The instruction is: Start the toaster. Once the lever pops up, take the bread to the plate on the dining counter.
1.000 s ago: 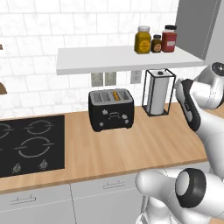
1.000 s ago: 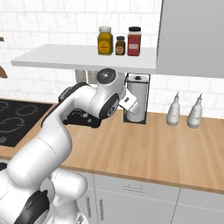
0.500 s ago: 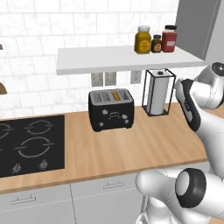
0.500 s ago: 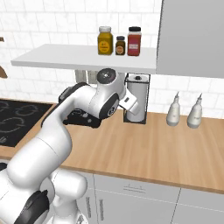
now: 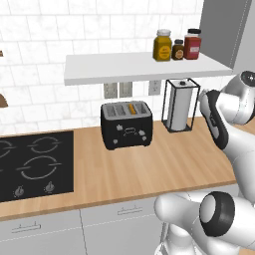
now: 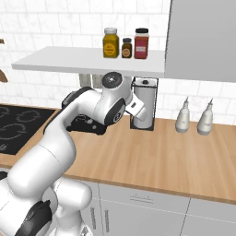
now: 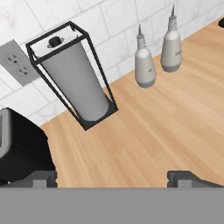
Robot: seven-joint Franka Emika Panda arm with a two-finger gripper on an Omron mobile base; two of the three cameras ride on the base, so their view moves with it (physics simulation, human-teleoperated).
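Observation:
The glossy black toaster (image 5: 126, 125) stands on the wood counter against the tiled wall. An orange-brown edge of the bread (image 5: 131, 107) shows in one of its top slots. The levers are small light grey tabs toward the left and right of the front face, above the knobs. My gripper (image 7: 113, 178) is open and holds nothing. It hovers over the counter to the right of the toaster (image 7: 21, 146), looking toward the paper towel holder. In the right base view my arm covers most of the toaster (image 6: 85, 125). The plate and the dining counter are out of view.
A wire-framed paper towel holder (image 5: 180, 105) stands right of the toaster. Two grey bottles (image 6: 183, 120) are further right. A white shelf (image 5: 144, 65) with three jars hangs above, and a grey cabinet (image 6: 203, 39) is on the right. A black stove (image 5: 34, 164) lies to the left.

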